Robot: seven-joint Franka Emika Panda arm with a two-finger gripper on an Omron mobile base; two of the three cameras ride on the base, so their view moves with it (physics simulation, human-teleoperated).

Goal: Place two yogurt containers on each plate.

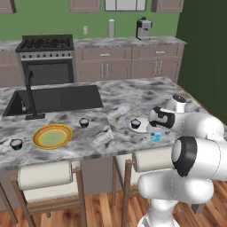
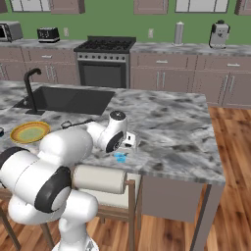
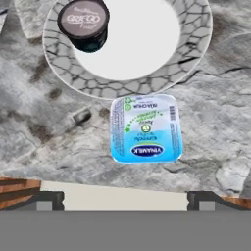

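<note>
The small blue tub (image 3: 146,128) with a printed lid lies closest, flat on the grey marble tabletop (image 3: 44,127), just beside the rim of the white plate (image 3: 193,46) but not on it. The pincer (image 3: 125,198) hangs over the tub w/ its two dark tips wide open & holding nothing. One yogurt cup (image 3: 84,23) stands upright on the white plate, near its edge. From the left base cam, that cup (image 1: 135,123) sits on the white plate (image 1: 128,124), right by the robot's hand. The yellow plate (image 1: 52,136) lies well apart, near the sink (image 1: 55,98). One more yogurt cup (image 1: 84,123) stands on the tabletop between the 2 plates. Another cup (image 1: 16,144) stands on the tabletop near the yellow plate's far side
</note>
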